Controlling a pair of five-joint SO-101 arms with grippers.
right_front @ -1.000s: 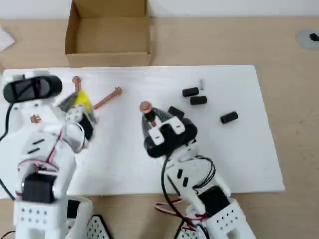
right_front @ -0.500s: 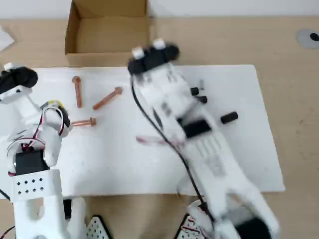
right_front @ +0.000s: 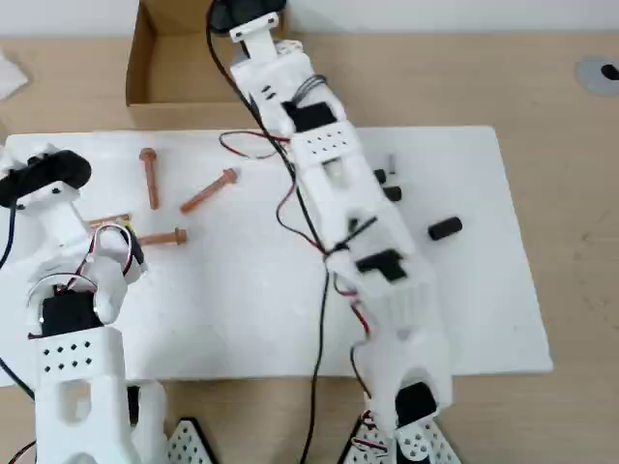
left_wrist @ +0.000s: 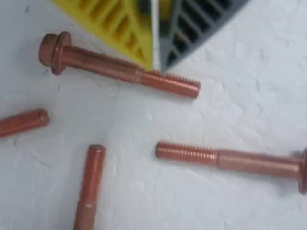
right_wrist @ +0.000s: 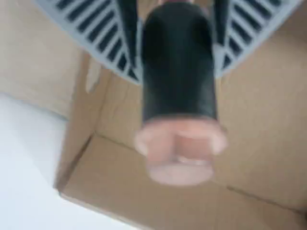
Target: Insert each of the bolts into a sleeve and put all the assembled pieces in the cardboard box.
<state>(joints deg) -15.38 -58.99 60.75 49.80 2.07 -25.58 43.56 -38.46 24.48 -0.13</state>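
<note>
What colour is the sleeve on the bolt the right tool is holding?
The sleeve is black, clearest in the right wrist view.

The left arm (right_front: 73,329) and right arm (right_front: 358,222) are white printed shells with black servo blocks, dotted screw-hole plates and loose red, black and white cables; the left pincer (left_wrist: 156,64) is ribbed yellow beside dark grey, the right pincer (right_wrist: 177,76) ribbed grey.

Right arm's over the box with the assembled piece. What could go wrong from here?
The right gripper grips only the sleeve; the bolt head hangs below, so the bolt may slide out. It hangs near the cardboard box wall; the piece could clip it. The left gripper could nudge crowded loose bolts.
</note>
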